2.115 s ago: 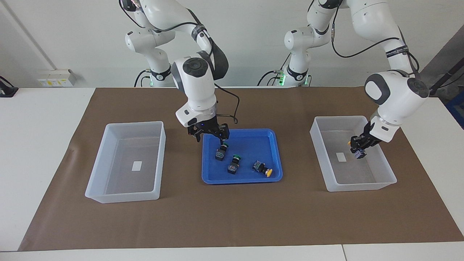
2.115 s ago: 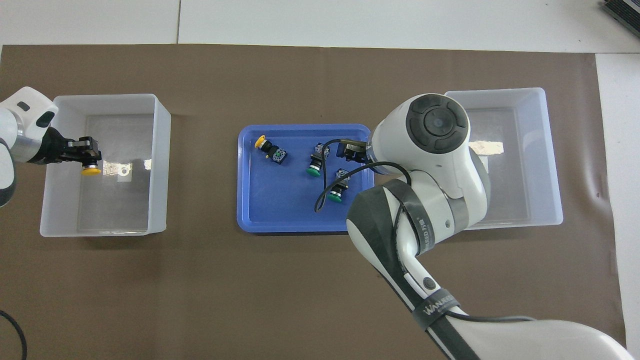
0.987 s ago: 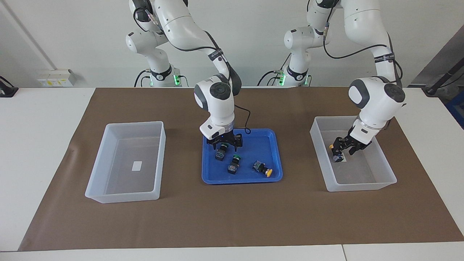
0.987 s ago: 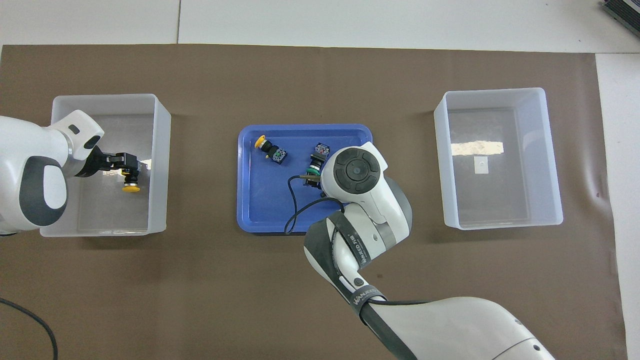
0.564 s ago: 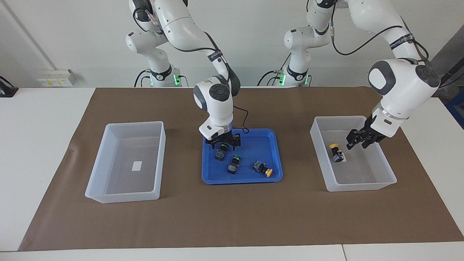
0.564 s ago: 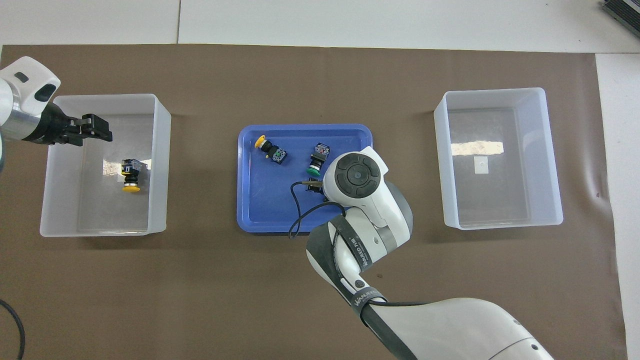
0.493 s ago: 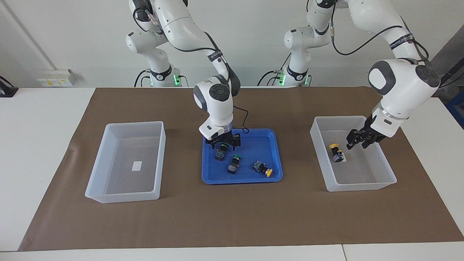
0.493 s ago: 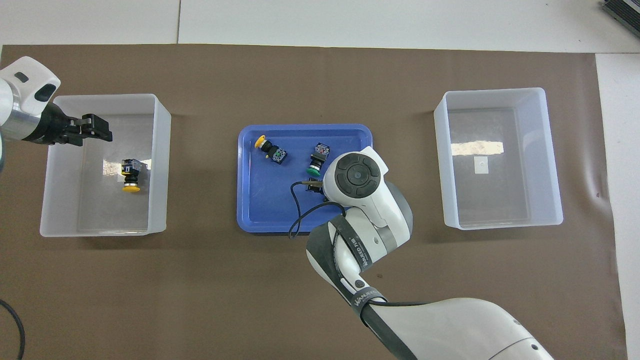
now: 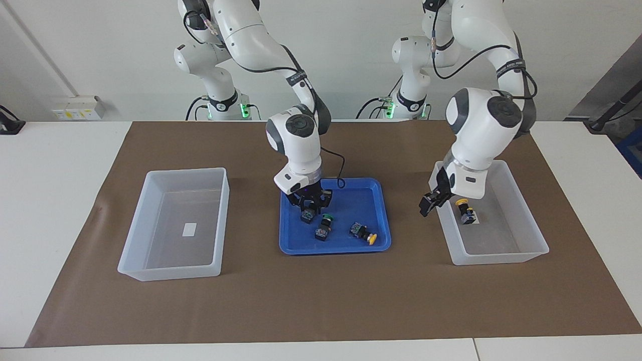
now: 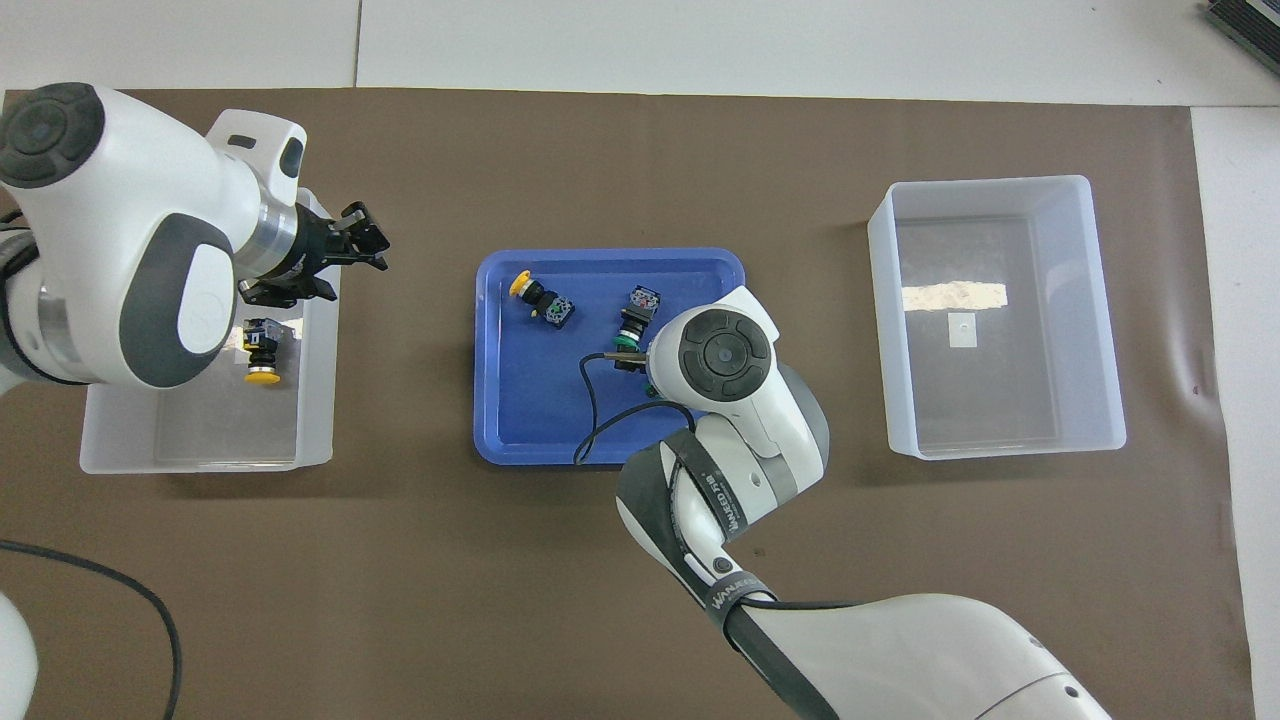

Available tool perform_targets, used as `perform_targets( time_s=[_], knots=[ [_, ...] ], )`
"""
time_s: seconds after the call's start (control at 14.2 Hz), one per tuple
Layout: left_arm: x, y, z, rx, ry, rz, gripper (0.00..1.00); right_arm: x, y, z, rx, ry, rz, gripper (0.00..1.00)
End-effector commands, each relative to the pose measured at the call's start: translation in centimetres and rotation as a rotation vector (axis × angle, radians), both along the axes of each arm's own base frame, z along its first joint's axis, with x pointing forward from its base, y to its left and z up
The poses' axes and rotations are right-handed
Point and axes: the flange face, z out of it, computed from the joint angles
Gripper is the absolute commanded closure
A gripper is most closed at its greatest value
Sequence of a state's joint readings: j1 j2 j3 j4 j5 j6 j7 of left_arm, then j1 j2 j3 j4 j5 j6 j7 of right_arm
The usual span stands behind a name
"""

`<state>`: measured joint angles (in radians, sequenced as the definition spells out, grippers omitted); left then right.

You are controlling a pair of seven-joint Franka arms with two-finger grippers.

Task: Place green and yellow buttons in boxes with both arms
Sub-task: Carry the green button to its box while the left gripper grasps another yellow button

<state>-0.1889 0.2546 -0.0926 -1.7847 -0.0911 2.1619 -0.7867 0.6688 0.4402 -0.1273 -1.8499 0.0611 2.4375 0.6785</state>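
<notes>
brown paper mat [image 9: 321,301] covers most of the white bench [image 9: 50,200], and everything of the task sits on it around the blue tray [image 9: 333,250] at its middle.

the right arm reaches down into the tray, and the right tool [image 9: 309,206] sits low over the green button [image 9: 306,216] that lies in the part of the tray nearest the robots. whether this tool is open or closed on that button i cannot tell. the left arm hangs toward its own end of the bench from the tray. the left tool [image 9: 429,203] is up in the air over the tray-side rim of the yellow's box [image 9: 531,248], spread apart with nothing in it.

the two translucent boxes flank the tray, one toward each arm's end of the bench. the empty box [image 9: 170,273], toward the right arm's end from the tray, holds only its small white label.

one boxed yellow button [image 9: 466,213] lies on its side on the floor of the box toward the left arm's end from the tray. three buttons are in the tray: the one under the right tool, a second green button [image 9: 323,228] just beside it and farther from the robots, and a tray yellow button [image 9: 363,233] lying tipped over, toward the left arm's end from the greens.

as i judge it the task is about a quarter done: one yellow is placed, both greens and one yellow are left, and the pick of the first green looks to be the step in hand.
</notes>
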Motion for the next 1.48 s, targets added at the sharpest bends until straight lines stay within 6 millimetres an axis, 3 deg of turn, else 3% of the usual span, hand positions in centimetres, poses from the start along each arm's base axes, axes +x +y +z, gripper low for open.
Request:
perform_targets(
  time_s=[0.0,0.07,0.21,0.28,0.56,0.78,0.99,1.2,1.27,1.41],
  knots=[
    [-1.7,-2.5,-2.8,-0.032,-0.08,0.096,0.35,-0.2,-0.6,0.1,0.017,0.003,-0.024,0.95],
    [-2.3,-4.0,-3.9,-0.051,-0.102,0.13,0.35,-0.2,-0.6,0.1,0.016,0.004,-0.024,1.0],
    [-3.0,-7.1,-7.4,-0.075,-0.11,0.166,0.35,-0.4,-0.5,0.9,0.015,0.011,-0.023,1.0],
    [-3.3,-8.8,-9.1,-0.093,-0.118,0.195,0.35,-0.4,-1.0,2.2,0.009,0.025,-0.026,1.0],
    [-3.7,-10.5,-10.1,-0.117,-0.132,0.223,0.35,0.6,-7.3,12.4,0.03,0.037,-0.071,1.0],
    [-4.5,-11.8,-11.9,-0.138,-0.156,0.222,0.35,2.9,-15.0,16.6,0.019,0.031,-0.032,1.0],
    [-4.3,-12.3,-12.9,-0.162,-0.179,0.245,0.35,4.7,-24.0,17.0,-0.021,0.024,0.074,1.0],
    [-4.7,-13.0,-14.3,-0.173,-0.189,0.25,0.35,5.7,-32.7,15.6,-0.049,0.019,0.155,1.0],
    [-4.8,-13.1,-14.4,-0.171,-0.185,0.248,0.4,6.1,-35.0,14.5,-0.059,0.017,0.176,1.0],
    [-4.8,-13.1,-14.5,-0.167,-0.178,0.248,0.74,6.1,-38.3,11.1,-0.077,-0.002,0.196,1.0]
  ],
)
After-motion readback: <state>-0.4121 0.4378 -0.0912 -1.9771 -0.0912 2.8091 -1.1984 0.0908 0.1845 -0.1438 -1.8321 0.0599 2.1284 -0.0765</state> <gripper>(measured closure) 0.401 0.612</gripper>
